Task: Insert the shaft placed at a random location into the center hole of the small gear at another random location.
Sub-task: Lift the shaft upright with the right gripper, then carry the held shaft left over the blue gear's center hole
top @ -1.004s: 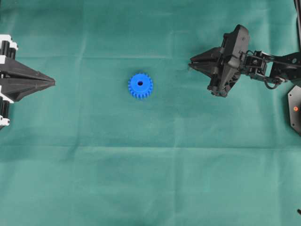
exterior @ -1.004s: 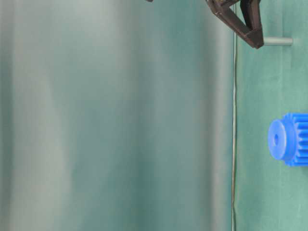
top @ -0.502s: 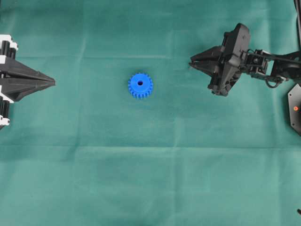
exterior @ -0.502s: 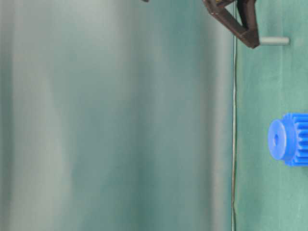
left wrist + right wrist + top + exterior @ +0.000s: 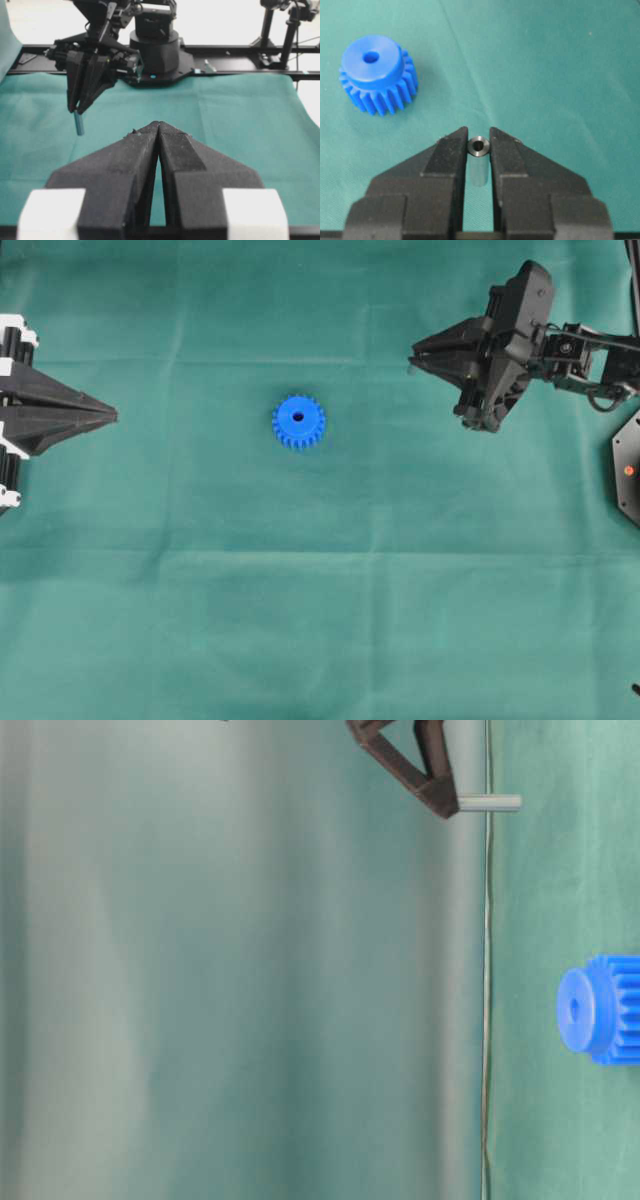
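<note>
The right gripper [image 5: 479, 145] is closed on the shaft [image 5: 479, 165], which sits between its two black fingertips with the shiny round end toward the camera. In the overhead view this gripper [image 5: 414, 352] is at the far right of the green cloth [image 5: 320, 590], with its tapered fingers pointing left and the arm reaching in from the right edge. In the left wrist view the shaft [image 5: 78, 123] hangs straight down below the fingertips, above the cloth. The shaft is a thin grey metal cylinder; the fingers are matte black and wedge-shaped.

The small gear [image 5: 298, 422] lies flat on the cloth near the middle, well apart from both grippers. It is bright blue plastic with teeth around and a raised round hub; the center hole [image 5: 297, 417] is dark.

The left gripper [image 5: 112, 416] rests at the left edge, its fingers pressed together with nothing between.

Compared with a second ago, the right gripper has risen, lifting the shaft off the cloth. The gear has not moved.
</note>
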`<move>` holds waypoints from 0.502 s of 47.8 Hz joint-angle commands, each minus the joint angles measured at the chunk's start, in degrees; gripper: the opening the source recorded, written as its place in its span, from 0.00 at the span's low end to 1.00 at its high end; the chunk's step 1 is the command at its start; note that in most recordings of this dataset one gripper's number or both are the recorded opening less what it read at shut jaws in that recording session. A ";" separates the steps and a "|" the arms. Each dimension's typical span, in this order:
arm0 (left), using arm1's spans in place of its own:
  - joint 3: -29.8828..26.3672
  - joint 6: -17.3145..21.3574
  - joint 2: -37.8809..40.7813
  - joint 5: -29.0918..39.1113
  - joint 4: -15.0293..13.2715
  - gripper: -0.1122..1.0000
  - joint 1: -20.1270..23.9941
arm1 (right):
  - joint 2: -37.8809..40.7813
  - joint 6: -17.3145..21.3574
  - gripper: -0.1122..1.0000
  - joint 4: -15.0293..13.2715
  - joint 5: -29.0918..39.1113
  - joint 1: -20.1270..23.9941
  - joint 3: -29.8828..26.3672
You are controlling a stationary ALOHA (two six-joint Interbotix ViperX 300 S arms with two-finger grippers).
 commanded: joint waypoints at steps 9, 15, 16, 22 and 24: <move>-1.32 0.00 0.44 -0.26 0.18 0.10 -0.09 | -1.05 -0.62 0.22 -0.09 0.09 0.00 -1.32; -1.32 0.00 0.44 -0.26 0.18 0.10 -0.09 | -1.05 -0.62 0.22 -0.09 0.00 0.00 -1.41; -1.32 0.00 0.44 -0.26 0.18 0.10 -0.09 | -1.05 -0.62 0.22 -0.09 0.00 0.09 -1.32; -1.32 0.00 0.44 -0.09 0.18 0.10 -0.18 | -0.97 -0.62 0.22 -0.09 0.00 0.18 -1.41; -1.41 -0.09 0.44 -0.09 0.18 0.10 -0.09 | -0.88 -0.53 0.22 -0.09 0.00 0.35 -1.49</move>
